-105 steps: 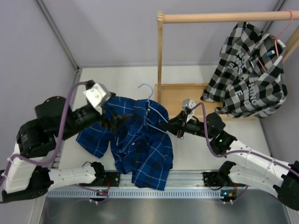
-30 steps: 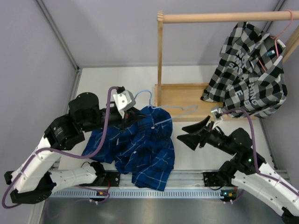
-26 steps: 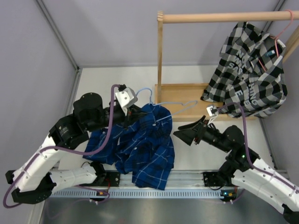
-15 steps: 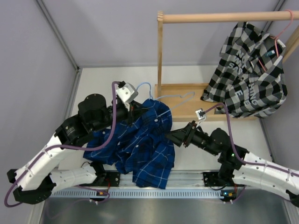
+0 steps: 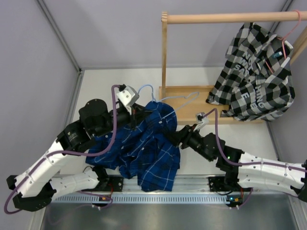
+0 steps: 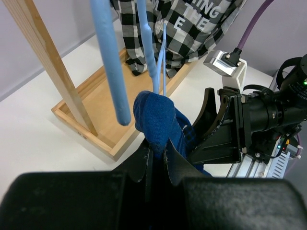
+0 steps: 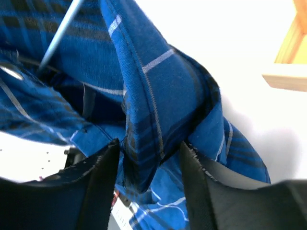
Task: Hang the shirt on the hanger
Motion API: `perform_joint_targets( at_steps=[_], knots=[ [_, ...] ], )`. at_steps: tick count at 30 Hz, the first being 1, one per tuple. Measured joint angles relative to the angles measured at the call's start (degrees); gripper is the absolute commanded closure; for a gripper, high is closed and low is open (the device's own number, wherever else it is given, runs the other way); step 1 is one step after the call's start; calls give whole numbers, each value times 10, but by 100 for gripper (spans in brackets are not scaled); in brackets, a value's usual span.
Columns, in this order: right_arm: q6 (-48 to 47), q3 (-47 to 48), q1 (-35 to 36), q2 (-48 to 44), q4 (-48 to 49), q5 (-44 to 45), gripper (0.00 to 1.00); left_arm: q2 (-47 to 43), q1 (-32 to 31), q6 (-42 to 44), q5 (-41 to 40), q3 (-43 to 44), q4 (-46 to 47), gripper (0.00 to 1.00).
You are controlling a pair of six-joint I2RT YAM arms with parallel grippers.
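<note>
The royal-blue plaid shirt (image 5: 144,146) hangs bunched from my left gripper (image 5: 136,111) down to the table's near edge. The left gripper (image 6: 156,151) is shut on a fold of the shirt (image 6: 156,115) just below the light-blue wire hanger (image 6: 110,62). The hanger (image 5: 180,98) sticks out of the shirt's top towards the wooden tray. My right gripper (image 5: 173,135) is at the shirt's right edge. In its wrist view, the right gripper (image 7: 149,148) is half-closed, a finger on each side of a shirt fold (image 7: 158,86), with a small gap left. The hanger wire (image 7: 60,38) shows at top left.
A wooden rack post (image 5: 164,57) rises from a wooden base tray (image 5: 189,91) behind the shirt. A black-and-white checked shirt (image 5: 254,72) hangs on a pink hanger (image 5: 288,33) from the rack's bar at right. Grey walls close in at left and back.
My right gripper has travelled left to the shirt's right edge, and its jaws are now half-open round a fold. The left gripper has closed on the shirt, shifted slightly.
</note>
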Motion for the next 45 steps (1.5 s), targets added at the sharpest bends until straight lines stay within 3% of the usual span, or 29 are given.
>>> perform_joint_targets(
  at_steps=[6,14,20,24,27,30,33,37,45],
  knots=[
    [-24,25,0,6,1,23,65,-18,0,0,-2,-3,6,100],
    [-44,31,0,12,0,25,59,-20,0,-1,-3,-9,15,100],
    [-56,44,0,9,-1,26,61,-20,0,-1,-9,-22,15,100],
    [-66,47,0,10,-3,31,91,-20,0,-3,-5,-23,15,100],
    [-72,55,-1,16,-7,36,100,-20,0,-5,-4,-23,15,100],
    [-76,56,-15,13,-17,37,100,-23,0,-5,-3,-23,15,100],
    [-83,57,-68,-5,-36,17,100,-32,0,-5,7,-24,12,100],
    [-102,85,-199,-23,-91,-62,100,-59,0,-10,31,-41,7,100],
    [-126,158,-404,2,-154,-298,100,-123,0,-29,40,-121,-21,100]
  ],
)
